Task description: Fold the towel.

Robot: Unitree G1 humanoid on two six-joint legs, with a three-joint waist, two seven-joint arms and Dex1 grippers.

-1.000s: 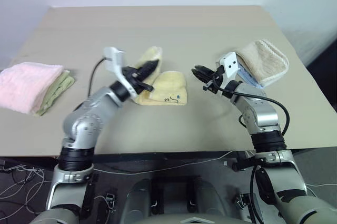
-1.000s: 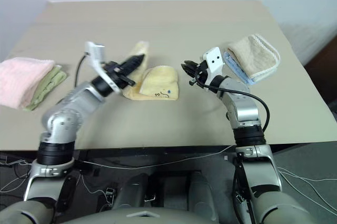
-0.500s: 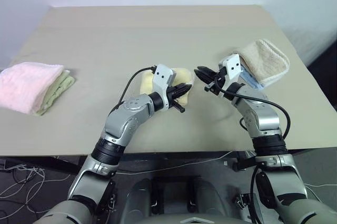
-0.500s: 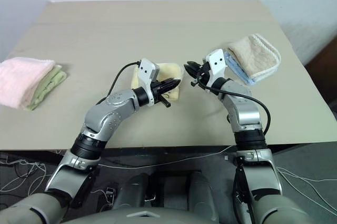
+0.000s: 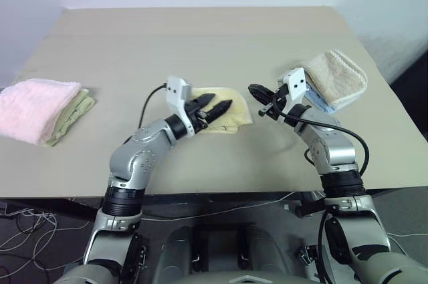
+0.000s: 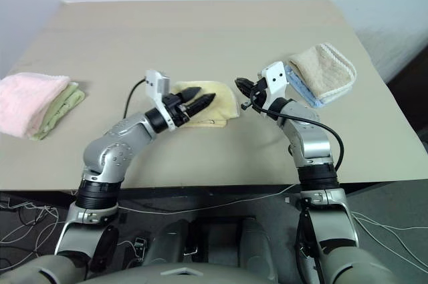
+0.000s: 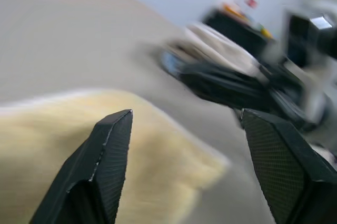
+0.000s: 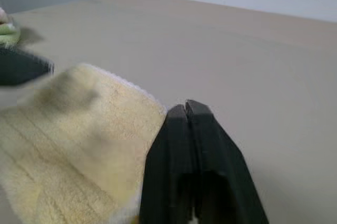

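The pale yellow towel (image 5: 231, 115) lies folded into a flat small rectangle on the table's middle. My left gripper (image 5: 215, 105) hovers just over the towel's left part, open, with nothing between its fingers (image 7: 111, 145); the towel (image 7: 63, 150) spreads below them. My right gripper (image 5: 257, 91) is shut and empty, held just off the towel's right edge. In the right wrist view its closed fingertips (image 8: 187, 121) sit beside the towel's corner (image 8: 79, 139). The left wrist view shows the right gripper (image 7: 221, 84) blurred ahead.
A pink folded towel (image 5: 33, 107) on a green one (image 5: 75, 111) lies at the table's left edge. A beige folded towel (image 5: 340, 75) on a blue cloth (image 5: 319, 103) rests behind my right arm. The tan table (image 5: 200, 37) stretches bare to the back.
My left gripper carried the towel's raised end over onto the rest, then opened, let it go and drew back left. The towel now lies folded flat. The right gripper closed fully.
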